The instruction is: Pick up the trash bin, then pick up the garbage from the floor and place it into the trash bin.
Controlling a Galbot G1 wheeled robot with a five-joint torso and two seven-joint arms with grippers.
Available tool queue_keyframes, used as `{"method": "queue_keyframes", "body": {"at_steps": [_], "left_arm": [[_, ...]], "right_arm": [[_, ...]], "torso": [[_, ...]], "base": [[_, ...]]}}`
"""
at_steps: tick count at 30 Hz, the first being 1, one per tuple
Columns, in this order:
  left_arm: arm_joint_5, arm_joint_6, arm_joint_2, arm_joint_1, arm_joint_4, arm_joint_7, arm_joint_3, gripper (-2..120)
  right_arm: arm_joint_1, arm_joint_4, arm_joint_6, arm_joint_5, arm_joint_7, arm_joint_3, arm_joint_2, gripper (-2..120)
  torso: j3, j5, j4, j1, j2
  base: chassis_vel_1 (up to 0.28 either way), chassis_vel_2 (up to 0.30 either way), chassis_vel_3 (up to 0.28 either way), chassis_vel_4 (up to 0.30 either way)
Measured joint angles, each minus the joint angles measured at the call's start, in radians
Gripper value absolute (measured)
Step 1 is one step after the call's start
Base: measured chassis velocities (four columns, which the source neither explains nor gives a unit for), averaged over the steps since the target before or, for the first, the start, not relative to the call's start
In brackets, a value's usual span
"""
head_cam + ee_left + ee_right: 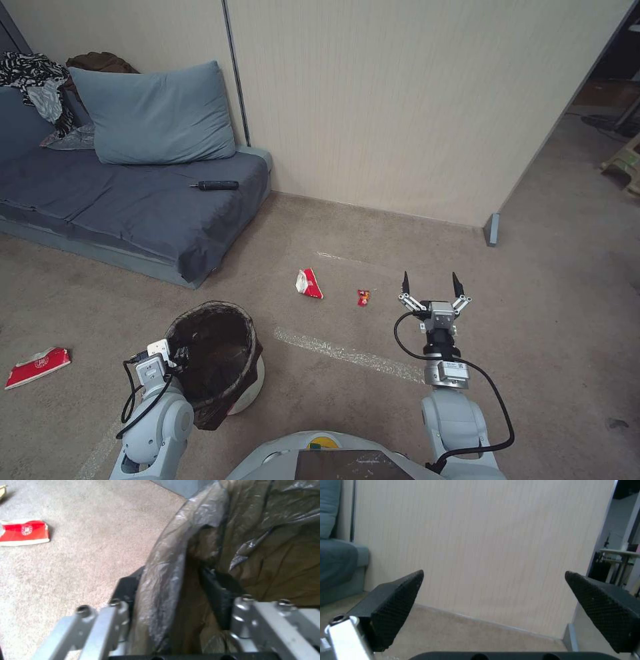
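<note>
- Left gripper [179,355] is straddling the left rim of the trash bin [248,393], one finger [218,597] inside against the dark liner, the other outside the wall. Pinching wall and bag together will likely keep the liner from slipping.
- The bin has its mouth turned up. Whether its base is clear of the carpet or resting on it, I cannot tell. The opening is sitting just inboard of the left gripper, ready to receive drops from the other arm.
- Right gripper [432,283] is hovering above the floor, fingers spread wide and holding nothing, pointing forward at the wall [486,542].
- Garbage: a small red wrapper [363,297] is lying on the carpet near the right gripper, on the bin's side of it. A red-white crumpled wrapper [309,283] is lying further toward the bin, between the two grippers.
- A flat red-white packet [37,366] is lying well apart, outboard of the left gripper; it is showing again in the left wrist view [24,532].
- Judgement: bin pickup looks only just begun; collecting looks not yet begun, since no litter is visible in the part of the liner that shows.
</note>
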Motion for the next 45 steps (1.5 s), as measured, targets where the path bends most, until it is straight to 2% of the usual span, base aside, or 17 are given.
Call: {"method": "queue_keyframes", "body": {"at_steps": [2, 3, 6, 7, 32, 39, 44, 45], "left_arm": [[0.000, 0.000, 0.000, 0.000, 0.000, 0.000, 0.000, 38], [0.000, 0.000, 0.000, 0.001, 0.000, 0.000, 0.000, 32], [0.000, 0.000, 0.000, 0.001, 0.000, 0.000, 0.000, 32], [0.000, 0.000, 0.000, 0.001, 0.000, 0.001, 0.000, 29], [0.000, -0.014, -0.002, 0.012, 0.000, 0.019, 0.008, 28], [0.000, -0.029, -0.002, 0.023, -0.001, 0.030, 0.009, 17], [-0.019, -0.029, -0.002, 0.039, -0.057, 0.038, 0.011, 13], [-0.021, -0.027, -0.002, 0.041, -0.075, 0.039, 0.043, 11]], "right_arm": [[0.000, 0.000, 0.000, 0.000, 0.000, 0.000, 0.000, 100], [0.000, 0.000, 0.000, 0.000, 0.000, 0.000, 0.000, 100], [0.000, 0.000, 0.000, 0.000, 0.000, 0.000, 0.000, 100], [0.000, 0.000, 0.000, 0.000, 0.000, 0.000, 0.000, 100], [-0.001, 0.005, -0.001, 0.000, 0.002, 0.002, 0.000, 100], [-0.002, 0.005, -0.001, 0.000, 0.004, 0.004, 0.000, 100], [0.001, 0.005, -0.001, 0.000, 0.004, 0.003, 0.000, 100], [0.001, 0.005, -0.001, 0.000, 0.005, 0.002, 0.000, 100]], "torso": [[0.000, -0.0001, 0.0000, 0.000, 0.000], [0.000, -0.0002, 0.0000, 0.000, 0.000], [0.000, -0.0002, 0.0000, 0.000, 0.000], [0.000, -0.0002, 0.0000, 0.000, 0.000], [0.000, -0.0015, -0.0004, 0.000, 0.000], [0.000, -0.0015, -0.0005, 0.000, 0.000], [0.001, -0.0044, -0.0010, 0.000, -0.001], [0.001, -0.0044, -0.0010, 0.000, -0.001]], "base": [[0.000, 0.000, 0.000, 0.000], [0.000, 0.000, 0.000, 0.000], [0.000, 0.000, 0.000, 0.000], [0.000, 0.000, 0.000, 0.000], [0.000, 0.000, 0.000, 0.000], [0.000, 0.000, 0.000, 0.000], [0.000, 0.000, 0.000, 0.000], [0.000, 0.000, 0.000, 0.000]]}}
